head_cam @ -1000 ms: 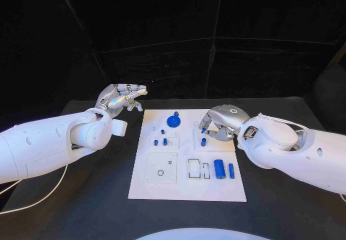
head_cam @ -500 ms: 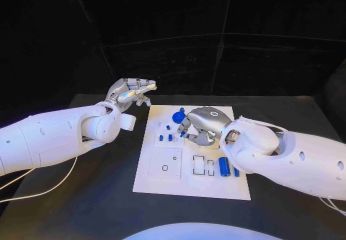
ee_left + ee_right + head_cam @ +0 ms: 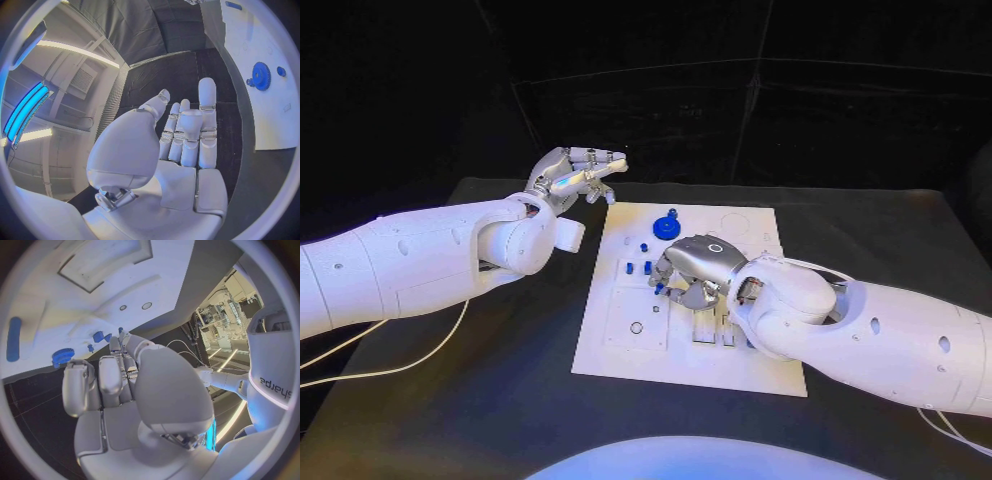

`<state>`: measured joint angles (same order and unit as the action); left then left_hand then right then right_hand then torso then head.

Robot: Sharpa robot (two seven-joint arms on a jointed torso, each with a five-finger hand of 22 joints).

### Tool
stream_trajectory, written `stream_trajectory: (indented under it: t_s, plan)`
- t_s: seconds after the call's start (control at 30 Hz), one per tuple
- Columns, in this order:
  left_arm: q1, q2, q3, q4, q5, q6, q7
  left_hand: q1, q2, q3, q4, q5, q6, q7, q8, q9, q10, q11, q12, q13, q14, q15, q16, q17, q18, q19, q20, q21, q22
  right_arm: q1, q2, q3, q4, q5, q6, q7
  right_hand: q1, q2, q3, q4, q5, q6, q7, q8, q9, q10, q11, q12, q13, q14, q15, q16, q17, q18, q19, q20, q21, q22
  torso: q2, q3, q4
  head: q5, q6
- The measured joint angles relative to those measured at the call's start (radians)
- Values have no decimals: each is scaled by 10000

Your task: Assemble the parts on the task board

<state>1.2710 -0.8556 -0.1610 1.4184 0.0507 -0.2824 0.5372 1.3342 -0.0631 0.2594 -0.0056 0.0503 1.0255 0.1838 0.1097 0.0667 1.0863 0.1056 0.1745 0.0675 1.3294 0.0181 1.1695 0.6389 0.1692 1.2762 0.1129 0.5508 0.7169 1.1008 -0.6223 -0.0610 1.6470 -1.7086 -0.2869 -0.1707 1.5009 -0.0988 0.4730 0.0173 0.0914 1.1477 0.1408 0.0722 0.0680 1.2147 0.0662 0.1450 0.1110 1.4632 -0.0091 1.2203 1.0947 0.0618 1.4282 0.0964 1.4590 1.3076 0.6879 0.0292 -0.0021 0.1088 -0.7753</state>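
The white task board (image 3: 733, 375) lies in the middle of the black table. A blue gear (image 3: 666, 228) stands near its far edge, with small blue pegs (image 3: 640, 267) in front of it. My right hand (image 3: 692, 270) is low over the board's middle, fingers pointing down beside the pegs. A small blue part (image 3: 658, 287) shows at its fingertips; I cannot tell whether it is pinched. The right wrist view has the gear (image 3: 62, 356), a blue cylinder (image 3: 15, 338) and pegs (image 3: 98, 336) past the fingers (image 3: 115, 370). My left hand (image 3: 574, 172) is raised off the board's far left corner, holding nothing.
The left wrist view looks past the extended fingers (image 3: 187, 130) to the gear (image 3: 260, 76) and the board's edge (image 3: 275, 125). A white cable (image 3: 401, 365) trails over the table on the left. Recessed slots (image 3: 635, 325) mark the board's near half.
My right hand has moved from the board's right side leftward to the pegs in the middle. The left hand stays raised. The camera has shifted.
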Motion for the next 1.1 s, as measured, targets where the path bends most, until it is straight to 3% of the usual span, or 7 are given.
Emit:
stream_trajectory:
  t_s: [0.47, 1.1]
  plan:
    - [0, 32, -1, -15, 0, 26, 0, 0, 0, -30, 30, 0, -36, 36, 0, 1, 0, 0, 38, 1, -36, 36, 0, -16, -4, 0, 0, -46, -16, -179, 145, -5, -168, 9, 406, 76, 0, -1, -1, 0, -1, -9, -7, -6, -1, -1, 1, 0, -4, 0, 0, -1, 1, 0, 0, 0, 0, -1, -6, 2, 0, 18, -91]
    - [1, 86, -1, -14, 3, 47, 0, 0, 0, -56, 1, 0, -73, -1, 0, 1, 0, 0, 38, 2, -36, 36, 0, -24, -5, 0, 0, -46, -23, -280, 256, -9, -297, -167, 735, 6, 1, -1, -2, 0, -5, -13, -10, -28, -4, -1, 1, 0, -12, 0, 0, -1, 1, 0, -1, 0, 0, -1, -5, 0, 1, 15, -99]
